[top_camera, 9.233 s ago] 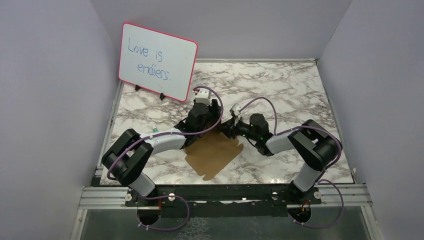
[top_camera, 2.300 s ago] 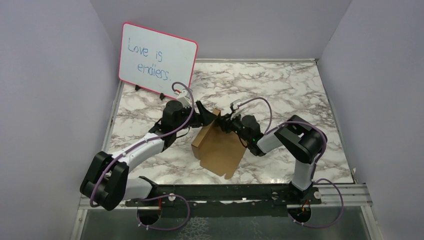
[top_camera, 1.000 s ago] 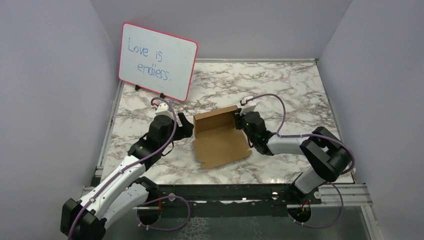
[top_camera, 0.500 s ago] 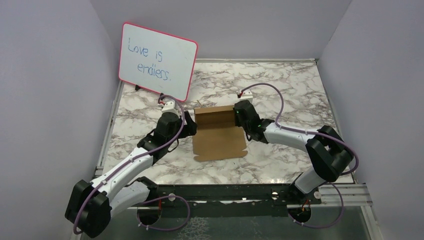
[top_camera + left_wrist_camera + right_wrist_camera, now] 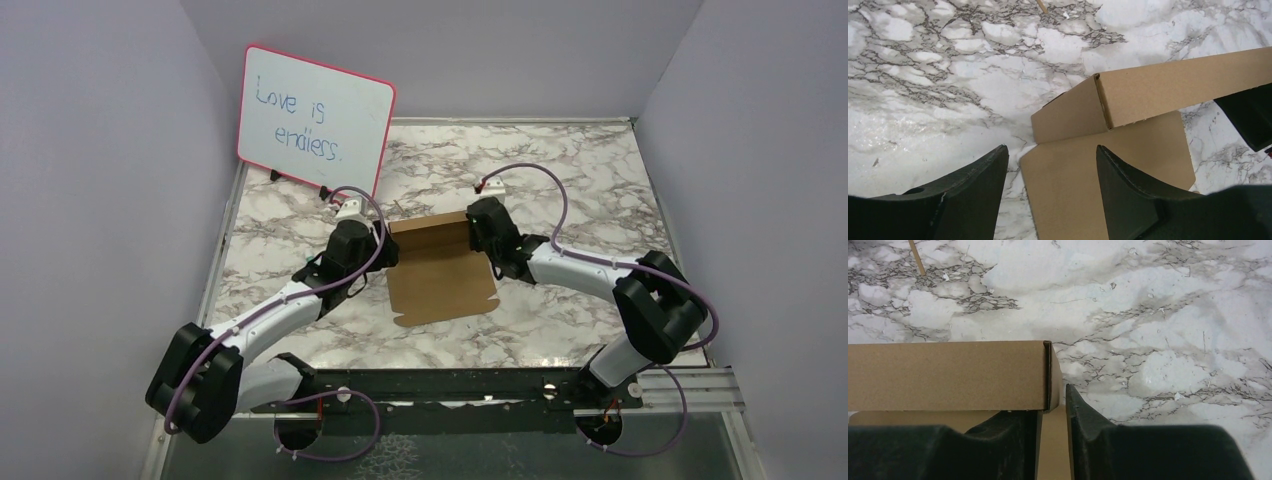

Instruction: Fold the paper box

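The paper box (image 5: 442,280) lies on the marble table as a brown cardboard sheet with its back wall (image 5: 430,232) folded upright. My left gripper (image 5: 385,252) stands at the box's left edge. In the left wrist view it (image 5: 1051,148) is open wide, its fingers (image 5: 973,195) straddling the flat panel's (image 5: 1108,170) left edge without pinching it. My right gripper (image 5: 477,240) is at the back right corner. In the right wrist view it (image 5: 1053,400) is open by a narrow gap around the short end flap (image 5: 1054,382), one finger inside the back wall (image 5: 948,375), one outside.
A pink-framed whiteboard (image 5: 315,122) stands propped at the back left. A thin wooden stick (image 5: 917,257) lies on the marble (image 5: 560,170) behind the box. Grey walls close in the table on three sides.
The left gripper has come in from the left to the box's left edge and opened a little. The box has turned square to the table. The right jaws have closed slightly.
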`<state>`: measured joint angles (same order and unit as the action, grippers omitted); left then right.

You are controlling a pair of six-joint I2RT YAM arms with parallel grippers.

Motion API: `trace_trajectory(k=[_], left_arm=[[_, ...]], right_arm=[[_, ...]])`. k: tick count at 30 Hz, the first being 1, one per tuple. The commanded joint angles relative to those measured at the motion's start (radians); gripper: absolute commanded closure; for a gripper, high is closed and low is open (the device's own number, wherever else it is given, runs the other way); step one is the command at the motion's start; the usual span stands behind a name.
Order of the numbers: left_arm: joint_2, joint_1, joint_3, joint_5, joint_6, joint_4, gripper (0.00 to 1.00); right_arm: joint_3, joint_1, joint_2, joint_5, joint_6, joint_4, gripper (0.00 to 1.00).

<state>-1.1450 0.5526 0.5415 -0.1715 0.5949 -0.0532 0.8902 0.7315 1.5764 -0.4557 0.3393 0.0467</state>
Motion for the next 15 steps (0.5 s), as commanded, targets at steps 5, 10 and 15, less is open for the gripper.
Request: trace_trajectory(k=[5,10,15], left_arm=[[-0.031,0.016,-0.071,-0.131,-0.070,-0.237,0.43],[-0.100,0.021,-0.085,-0.181,-0.151,-0.341,0.47],[-0.147,0.021,-0.077,-0.228,-0.213,-0.403,0.54]], right_arm=[[-0.091,-0.001,-0.018,0.082,-0.039,0.204,0.71],[-0.133,-0.001,-0.038,0.167,-0.045,0.246,0.72],[-0.210,-0.001,-0.150,0.257,-0.048,0.289,0.70]])
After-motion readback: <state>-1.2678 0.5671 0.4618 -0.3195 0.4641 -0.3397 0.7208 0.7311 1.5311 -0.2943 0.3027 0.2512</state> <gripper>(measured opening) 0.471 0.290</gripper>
